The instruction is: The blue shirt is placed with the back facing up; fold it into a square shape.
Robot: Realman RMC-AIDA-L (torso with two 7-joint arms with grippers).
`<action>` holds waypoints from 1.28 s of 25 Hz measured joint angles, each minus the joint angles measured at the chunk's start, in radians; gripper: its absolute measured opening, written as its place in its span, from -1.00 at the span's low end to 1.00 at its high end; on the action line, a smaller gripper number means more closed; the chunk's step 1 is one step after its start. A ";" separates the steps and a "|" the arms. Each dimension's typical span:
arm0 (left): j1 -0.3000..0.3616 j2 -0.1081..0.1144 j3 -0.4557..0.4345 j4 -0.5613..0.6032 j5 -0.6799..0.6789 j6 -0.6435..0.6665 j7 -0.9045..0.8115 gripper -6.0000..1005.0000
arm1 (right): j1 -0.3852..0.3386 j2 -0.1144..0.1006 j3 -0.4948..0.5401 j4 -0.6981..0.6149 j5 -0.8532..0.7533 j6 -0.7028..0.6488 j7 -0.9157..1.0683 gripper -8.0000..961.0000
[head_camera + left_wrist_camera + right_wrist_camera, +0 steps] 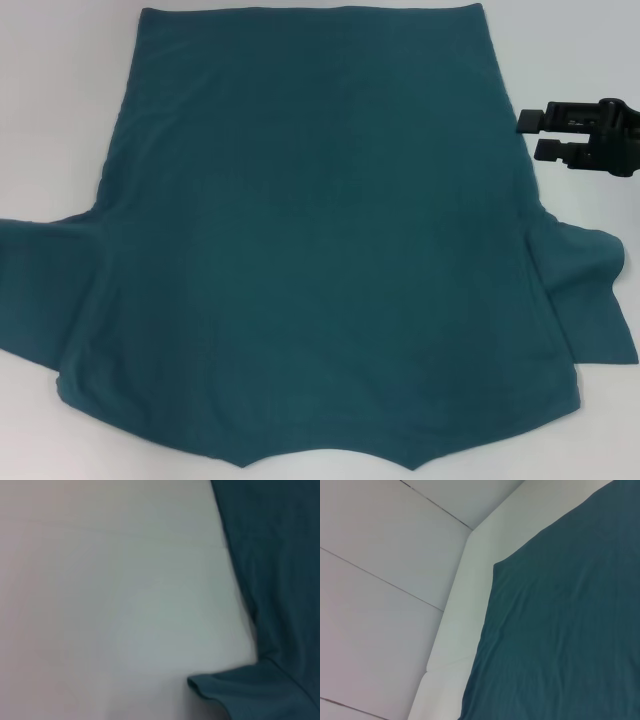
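This looks like a bare robot test room, not a home. A plain white tabletop [60,110] fills the view under the shirt [320,240], and past its edge lies a pale floor [375,605] of large tiles with thin dark seams.

blue shirt [310,250]: left sleeve cut by head-view edge | right gripper [533,135]: arm beyond frame | left gripper: unseen

**Layout on the counter**

Blue shirt [320,250] spread flat across counter [60,100], hem far, collar near, sleeves out to both sides. Right pincer [530,136] just beside shirt's right edge, toward the far end, jaws apart.
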 joint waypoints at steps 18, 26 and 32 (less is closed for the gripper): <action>-0.105 0.023 0.093 0.157 0.082 0.296 -0.133 -0.90 | 0.002 0.000 -0.016 -0.003 -0.008 -0.006 0.000 0.46; -0.198 0.036 0.150 0.115 0.138 0.379 -0.281 -0.89 | 0.004 0.003 -0.037 -0.001 -0.008 0.001 0.000 0.46; -0.266 0.032 0.181 0.032 0.139 0.386 -0.323 -0.87 | 0.005 0.004 -0.042 0.000 -0.008 0.002 0.000 0.46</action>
